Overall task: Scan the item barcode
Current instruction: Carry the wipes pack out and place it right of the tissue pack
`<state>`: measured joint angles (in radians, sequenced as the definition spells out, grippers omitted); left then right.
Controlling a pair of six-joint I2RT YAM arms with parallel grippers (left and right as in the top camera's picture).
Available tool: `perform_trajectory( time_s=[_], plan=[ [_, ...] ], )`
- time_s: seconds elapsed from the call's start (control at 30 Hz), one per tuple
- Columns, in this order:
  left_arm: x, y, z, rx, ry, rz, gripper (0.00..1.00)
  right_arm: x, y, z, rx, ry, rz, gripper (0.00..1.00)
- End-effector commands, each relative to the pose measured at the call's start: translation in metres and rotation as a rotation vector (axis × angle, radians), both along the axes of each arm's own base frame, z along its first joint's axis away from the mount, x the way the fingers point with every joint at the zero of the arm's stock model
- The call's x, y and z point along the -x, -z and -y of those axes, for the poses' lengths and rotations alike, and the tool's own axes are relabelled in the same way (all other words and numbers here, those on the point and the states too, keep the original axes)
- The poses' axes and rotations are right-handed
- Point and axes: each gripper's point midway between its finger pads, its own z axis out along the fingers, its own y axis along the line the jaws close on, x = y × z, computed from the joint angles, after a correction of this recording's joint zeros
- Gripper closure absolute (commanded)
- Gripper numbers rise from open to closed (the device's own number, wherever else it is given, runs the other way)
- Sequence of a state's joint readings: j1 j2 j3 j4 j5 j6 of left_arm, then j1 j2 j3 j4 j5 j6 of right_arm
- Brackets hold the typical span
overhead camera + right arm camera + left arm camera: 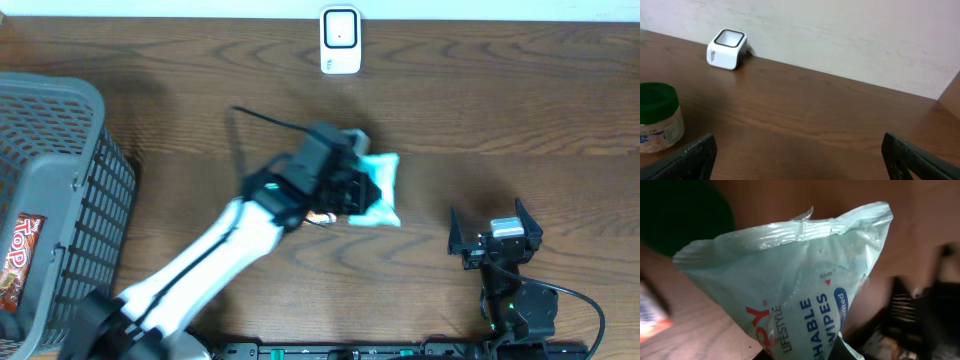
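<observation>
The left gripper is clenched on a pale teal pack of wipes over the middle of the tabletop. The pack is lifted off the wood. In the left wrist view its printed face fills the frame, with the sealed seam on top. The scanner stands at the far edge, well apart from the pack. The right gripper sits by the near edge toward the right, jaws spread wide and holding nothing. A grey basket at the left edge holds a snack packet. A jar with a green lid shows in the right wrist view.
</observation>
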<state>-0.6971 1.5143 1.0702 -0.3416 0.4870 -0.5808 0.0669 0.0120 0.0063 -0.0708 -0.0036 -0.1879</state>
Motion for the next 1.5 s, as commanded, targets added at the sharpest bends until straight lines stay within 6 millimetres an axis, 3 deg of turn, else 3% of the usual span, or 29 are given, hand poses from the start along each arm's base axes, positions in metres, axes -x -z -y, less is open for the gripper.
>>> perform_trajectory(
  time_s=[0.0, 0.17, 0.37, 0.43, 0.5, 0.7, 0.83, 0.9, 1.07, 1.3, 1.47],
  plan=[
    [0.018, 0.037, 0.022, -0.067, 0.058, -0.047, 0.93, 0.000, 0.000, -0.001, -0.015, -0.003, -0.001, 0.01],
    [0.030, 0.075, 0.037, -0.145, 0.096, -0.063, 0.92, 0.000, 0.000, -0.001, -0.015, -0.003, -0.001, 0.01],
    [0.017, 0.123, 0.021, -0.347, 0.017, -0.002, 0.83, 0.000, 0.000, -0.001, -0.015, -0.003, -0.001, 0.01],
    [0.007, 0.126, 0.013, -0.392, -0.014, 0.043, 0.60, 0.000, 0.000, -0.001, -0.015, -0.003, -0.001, 0.01],
    [0.002, 0.116, 0.015, -0.385, 0.002, 0.075, 0.39, 0.000, 0.000, -0.001, -0.015, -0.003, -0.001, 0.01],
    [-0.003, 0.040, 0.026, -0.311, 0.049, 0.192, 0.31, 0.000, 0.000, -0.001, -0.015, -0.003, -0.001, 0.01],
    [-0.007, 0.002, 0.018, -0.277, 0.011, 0.272, 0.25, 0.000, 0.000, -0.001, -0.015, -0.003, -0.001, 0.01],
    [-0.009, 0.000, 0.015, -0.287, -0.004, 0.286, 0.32, 0.000, 0.000, -0.001, -0.015, -0.003, -0.001, 0.01],
    [-0.009, 0.026, 0.014, -0.336, -0.013, 0.222, 0.92, 0.000, 0.000, -0.001, -0.015, -0.003, -0.001, 0.01],
    [-0.006, 0.093, 0.011, -0.440, -0.061, 0.069, 0.93, 0.000, 0.000, -0.001, -0.015, -0.003, -0.001, 0.01],
    [0.003, 0.129, 0.011, -0.498, -0.049, 0.002, 0.93, 0.000, 0.000, -0.001, -0.015, -0.003, -0.001, 0.01]
  ],
)
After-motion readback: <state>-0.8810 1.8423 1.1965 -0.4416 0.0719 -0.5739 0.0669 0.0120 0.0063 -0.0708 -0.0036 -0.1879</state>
